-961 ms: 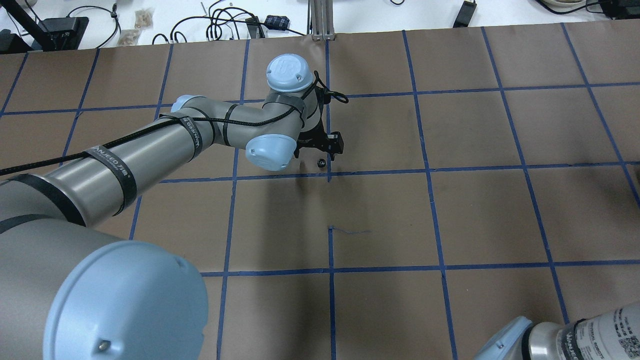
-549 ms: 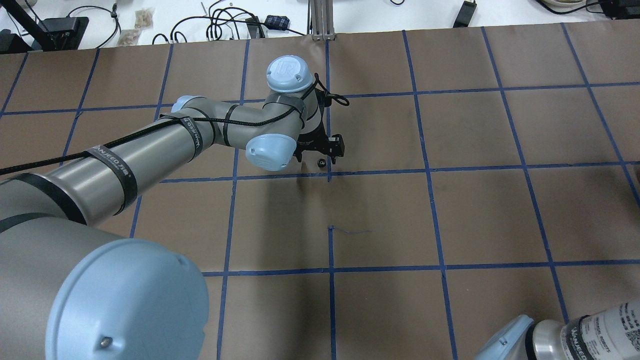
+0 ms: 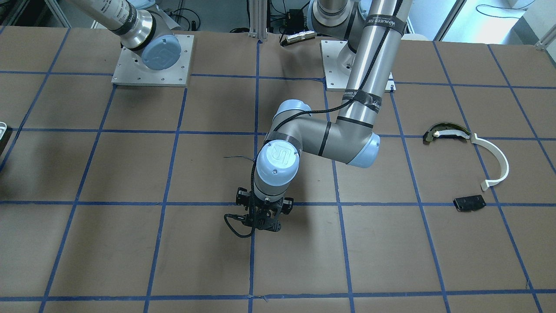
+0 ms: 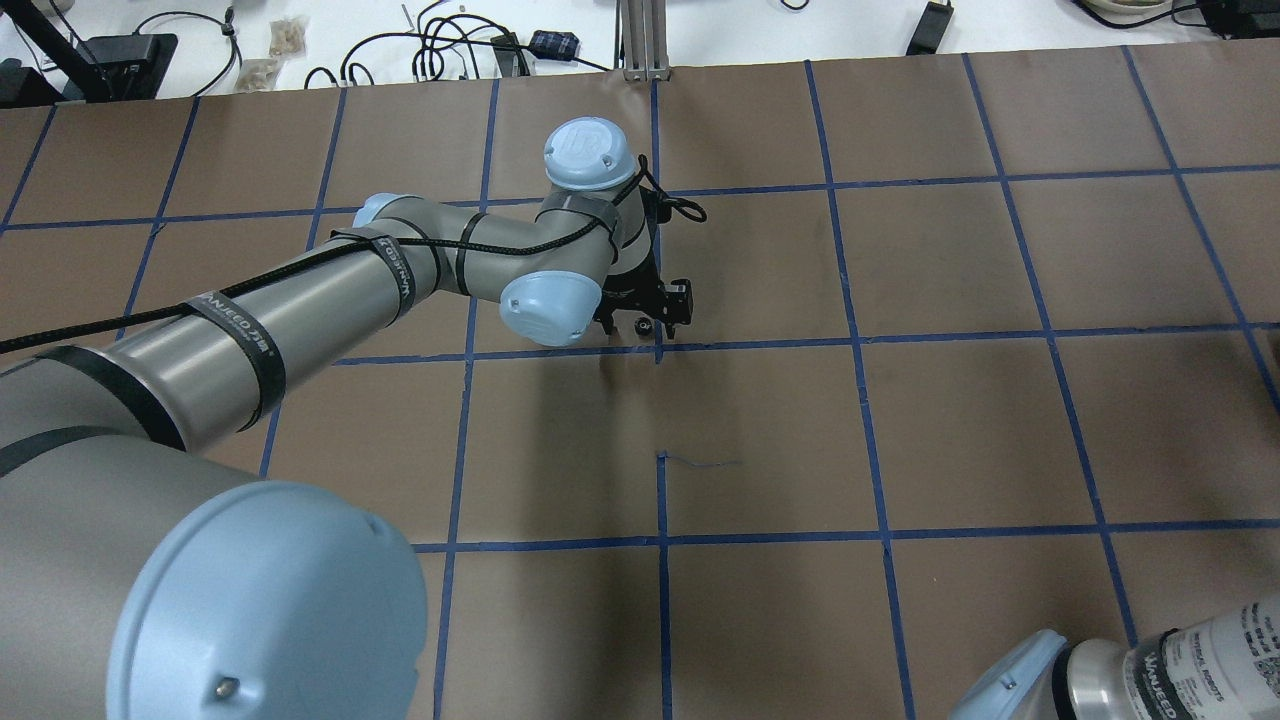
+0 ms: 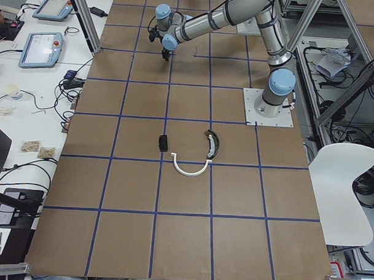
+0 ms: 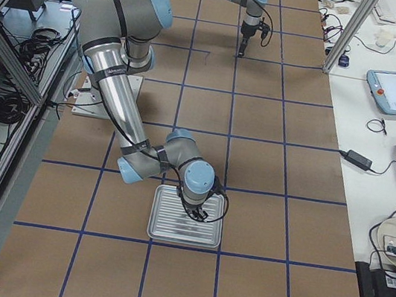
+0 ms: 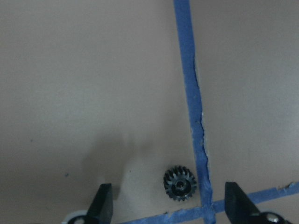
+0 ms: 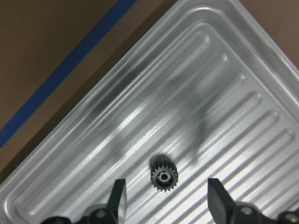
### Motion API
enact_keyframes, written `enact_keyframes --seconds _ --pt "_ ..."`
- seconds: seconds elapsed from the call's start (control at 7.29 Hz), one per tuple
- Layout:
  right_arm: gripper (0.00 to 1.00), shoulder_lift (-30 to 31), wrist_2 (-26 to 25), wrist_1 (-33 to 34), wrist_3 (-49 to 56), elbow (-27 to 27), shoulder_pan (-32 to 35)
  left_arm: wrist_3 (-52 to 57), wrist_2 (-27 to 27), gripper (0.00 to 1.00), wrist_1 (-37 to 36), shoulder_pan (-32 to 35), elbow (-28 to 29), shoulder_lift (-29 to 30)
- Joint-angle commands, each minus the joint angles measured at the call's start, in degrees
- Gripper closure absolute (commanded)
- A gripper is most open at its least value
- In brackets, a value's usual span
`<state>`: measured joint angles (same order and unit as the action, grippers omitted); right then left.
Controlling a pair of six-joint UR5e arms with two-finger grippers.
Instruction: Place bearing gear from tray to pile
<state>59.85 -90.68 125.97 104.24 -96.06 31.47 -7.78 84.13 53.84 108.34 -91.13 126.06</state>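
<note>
A small black bearing gear (image 7: 180,183) lies on the brown paper by a blue tape crossing; it also shows in the overhead view (image 4: 643,325). My left gripper (image 7: 170,205) is open, low over it, a finger on each side and apart from it; it also shows in the overhead (image 4: 645,315) and front (image 3: 263,217) views. A second black gear (image 8: 163,178) lies in the ridged silver tray (image 8: 224,70). My right gripper (image 8: 167,198) is open just above that gear, not touching. The pile is a white arc (image 3: 495,161), a dark curved piece (image 3: 447,131) and a black plate (image 3: 469,203).
The tray (image 6: 186,226) lies at the table's end on my right, under the right arm. The pile (image 5: 191,171) lies toward the left end, well apart from the left gripper. Cables and boxes line the far table edge (image 4: 450,45).
My left gripper has come down and toward the gear on the paper, so its fingers now stand on either side of it. The gear has not moved.
</note>
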Motion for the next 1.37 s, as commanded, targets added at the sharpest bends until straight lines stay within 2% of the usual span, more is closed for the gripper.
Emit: enact_keyframes --seconds 0.0,0.14,0.27,0.69,0.82,0.96,1.1,1.24 --pt "0.36 -0.5 0.5 0.1 0.2 0.0 0.0 0.0 0.3 0.53 0.0 0.5 0.3 0.3" --pt "0.37 -1.0 0.6 0.2 0.3 0.0 0.0 0.0 0.6 0.87 0.0 0.5 0.3 0.4" --pt "0.39 -1.6 0.3 0.9 0.8 0.2 0.0 0.2 0.6 1.00 -0.1 0.5 0.4 0.4" --pt "0.43 -1.8 0.3 1.0 1.2 0.0 0.0 2.5 0.8 1.00 0.1 -0.3 1.0 -1.6" --pt "0.51 -1.8 0.2 1.0 1.2 0.0 0.0 4.2 0.9 1.00 3.5 -3.3 2.3 -2.6" --pt "0.69 -1.8 0.2 1.0 1.4 0.0 0.0 7.6 0.9 1.00 8.3 -7.7 4.1 -4.3" --pt "0.76 -1.7 0.2 1.0 3.8 0.1 0.1 10.6 1.0 1.00 12.0 -13.4 4.7 -6.7" --pt "0.77 -1.7 0.2 0.9 4.0 0.0 0.1 16.1 1.7 1.00 15.0 -19.9 4.5 -8.8"
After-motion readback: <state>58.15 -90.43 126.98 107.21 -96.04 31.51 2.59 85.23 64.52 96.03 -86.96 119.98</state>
